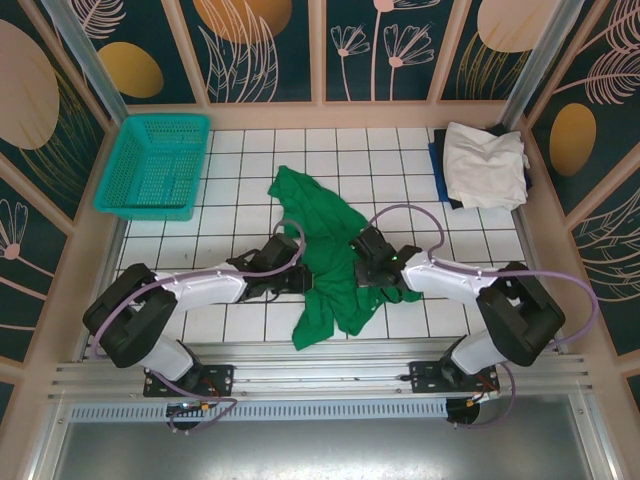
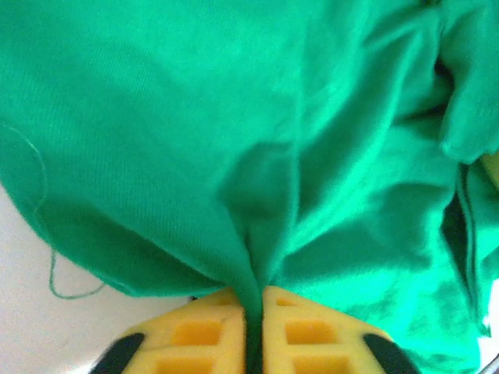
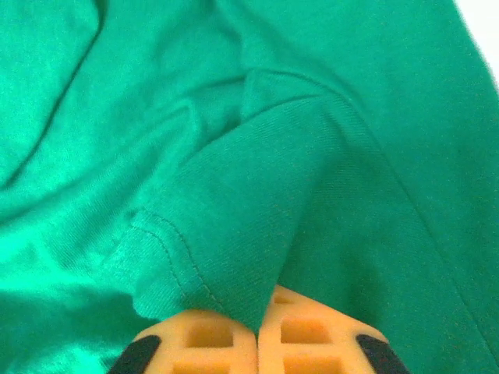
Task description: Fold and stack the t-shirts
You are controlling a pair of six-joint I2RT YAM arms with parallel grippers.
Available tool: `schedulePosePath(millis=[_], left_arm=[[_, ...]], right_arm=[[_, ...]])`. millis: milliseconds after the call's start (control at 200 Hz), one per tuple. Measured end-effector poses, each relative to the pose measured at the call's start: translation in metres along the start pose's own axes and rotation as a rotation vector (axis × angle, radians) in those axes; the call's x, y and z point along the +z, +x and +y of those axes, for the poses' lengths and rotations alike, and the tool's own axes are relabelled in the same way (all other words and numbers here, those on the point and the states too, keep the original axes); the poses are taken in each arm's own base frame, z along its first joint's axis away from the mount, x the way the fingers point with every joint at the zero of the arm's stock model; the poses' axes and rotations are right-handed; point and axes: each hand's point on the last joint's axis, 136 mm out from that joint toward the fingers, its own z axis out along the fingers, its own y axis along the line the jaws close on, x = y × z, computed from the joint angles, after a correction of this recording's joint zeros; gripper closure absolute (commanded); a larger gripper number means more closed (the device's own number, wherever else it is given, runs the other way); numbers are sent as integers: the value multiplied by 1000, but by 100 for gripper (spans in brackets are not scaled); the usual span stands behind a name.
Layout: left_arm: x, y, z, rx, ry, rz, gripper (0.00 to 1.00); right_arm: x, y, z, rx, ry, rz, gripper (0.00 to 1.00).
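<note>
The emerald green t-shirt lies crumpled mid-table on the white tiled table, between the two arms. The left gripper is clamped on a thin pinch of its cloth. The right gripper is closed on a hemmed fold (the stitching shows). An off-white t-shirt rests on darker cloth at the far right corner, and the teal mesh basket sits far left.

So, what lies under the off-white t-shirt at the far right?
Under the off-white t-shirt, blue cloth peeks out at the left edge and black cloth at the near edge; the rest is covered.
</note>
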Motion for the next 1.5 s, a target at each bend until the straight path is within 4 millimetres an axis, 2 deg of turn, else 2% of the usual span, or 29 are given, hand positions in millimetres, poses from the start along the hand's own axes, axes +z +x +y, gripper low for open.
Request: schedulePosePath(millis=[95, 195, 325, 410, 450, 480, 515, 565, 591, 616, 676, 731, 836, 901, 961, 1046, 1096, 1156, 1216, 1276, 1366, 1456, 1496], left_arm=[[-8, -31, -18, 23, 23, -51, 100], [-26, -82, -22, 19, 30, -152, 100], [-55, -145, 7, -14, -44, -284, 100], [-63, -181, 21, -16, -96, -329, 100], [-61, -198, 24, -11, -119, -339, 88], [-57, -211, 25, -3, -136, -345, 82], [-51, -224, 26, 3, -151, -348, 76], [-42, -238, 27, 16, -171, -349, 59], [-38, -242, 28, 18, -182, -346, 56], [-35, -245, 29, 25, -187, -343, 53], [-33, -243, 31, 32, -203, -328, 45], [-38, -241, 32, 29, -214, -327, 40], [-59, -222, 31, 49, -270, -341, 36], [-72, -202, 17, 82, -285, -350, 36], [-75, -178, -10, 120, -254, -348, 36], [-64, -133, -43, 168, -192, -300, 32], [-52, -109, -52, 181, -170, -262, 30], [-32, -80, -48, 172, -166, -193, 28], [-13, -64, -32, 146, -203, -143, 24], [2, -58, -16, 122, -248, -113, 21], [20, -61, 1, 101, -305, -99, 23], [39, -81, 5, 72, -309, -104, 29], [46, -94, 7, 59, -299, -117, 31]], right_arm=[[-16, -17, -19, 59, 24, -57, 100], [-42, -45, -44, 150, 32, -154, 100], [-78, -75, -80, 268, 25, -292, 100], [-95, -88, -98, 335, 10, -364, 100], [-97, -90, -103, 356, 1, -386, 100], [-96, -90, -106, 366, -6, -393, 100], [-92, -86, -107, 373, -13, -383, 100], [-82, -77, -108, 380, -18, -350, 100], [-76, -71, -108, 382, -20, -328, 100], [-70, -66, -109, 384, -19, -307, 95], [-59, -54, -110, 397, -12, -260, 85], [-53, -45, -111, 401, -7, -232, 68], [-52, -42, -115, 415, -2, -221, 50], [-53, -43, -118, 418, 1, -225, 46], [-55, -47, -119, 416, 1, -234, 42], [-59, -62, -117, 401, -10, -257, 37], [-59, -74, -113, 381, -24, -267, 36], [-53, -89, -109, 367, -41, -264, 36], [-42, -103, -104, 352, -51, -243, 36], [-29, -117, -101, 343, -54, -225, 36], [-9, -127, -98, 333, -60, -197, 36], [7, -123, -97, 328, -56, -157, 41], [11, -119, -97, 327, -53, -141, 46]])
